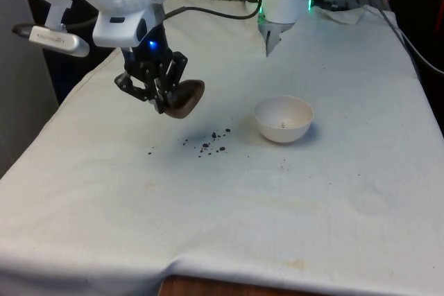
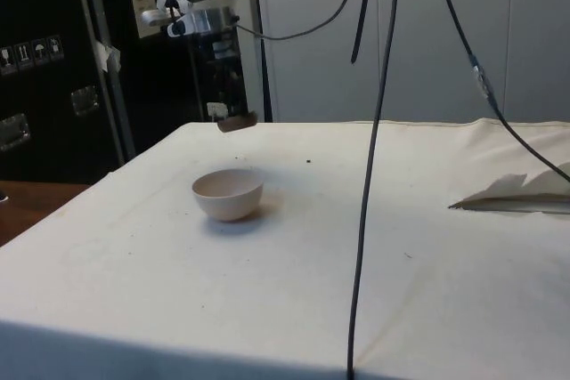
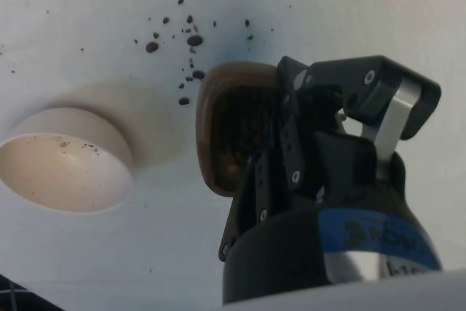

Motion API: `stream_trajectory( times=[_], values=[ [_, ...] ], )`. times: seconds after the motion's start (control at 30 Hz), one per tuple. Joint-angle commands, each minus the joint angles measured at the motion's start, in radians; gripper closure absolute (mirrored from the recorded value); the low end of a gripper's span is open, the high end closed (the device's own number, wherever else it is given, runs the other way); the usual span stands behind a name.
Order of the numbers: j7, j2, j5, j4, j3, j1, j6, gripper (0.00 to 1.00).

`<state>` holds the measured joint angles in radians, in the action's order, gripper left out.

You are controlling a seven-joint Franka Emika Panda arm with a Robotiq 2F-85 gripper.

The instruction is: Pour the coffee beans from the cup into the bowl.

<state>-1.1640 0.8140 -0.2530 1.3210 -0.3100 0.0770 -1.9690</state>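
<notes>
Bowl sits on the white cloth, a few specks inside. Spilled coffee beans lie on the cloth beside it, at the front view's left. Farther back, gripper clamps brown cup, tilted, above the table.

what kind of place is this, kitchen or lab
Most likely a robotics lab, not a kitchen: a cloth-covered table, hanging cables and dark equipment cabinets, with a gripper holding a brown cup near a white bowl.
</notes>
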Motion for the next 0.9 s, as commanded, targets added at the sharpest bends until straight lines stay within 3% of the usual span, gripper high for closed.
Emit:
stream_trajectory(
  times=[0.0,0.03,0.23,0.27,0.3,0.43,0.5,0.53,0.57,0.77,0.8,0.87],
  values=[
    [0.0,-0.006,0.0,0.008,-0.001,-0.001,0.0,1.0],
    [0.001,-0.028,0.004,0.042,-0.008,-0.007,-0.019,1.0],
    [0.002,-0.065,0.004,0.093,-0.014,-0.01,-0.021,1.0],
    [0.0,-0.049,0.0,0.069,-0.008,-0.005,0.0,1.0],
    [0.002,-0.07,0.005,0.101,-0.014,-0.011,-0.021,1.0],
    [0.002,-0.094,0.005,0.135,-0.02,-0.015,-0.022,1.0],
    [0.002,-0.105,0.005,0.151,-0.022,-0.016,-0.022,1.0],
    [0.0,-0.091,0.0,0.129,-0.016,-0.01,0.0,1.0],
    [0.002,-0.11,0.005,0.158,-0.023,-0.016,-0.022,1.0],
    [0.002,-0.142,0.006,0.209,-0.03,-0.02,-0.031,1.0],
    [-0.001,-0.132,0.0,0.191,-0.024,-0.014,-0.007,1.0],
    [0.002,-0.155,0.007,0.233,-0.032,-0.022,-0.042,1.0]
  ],
)
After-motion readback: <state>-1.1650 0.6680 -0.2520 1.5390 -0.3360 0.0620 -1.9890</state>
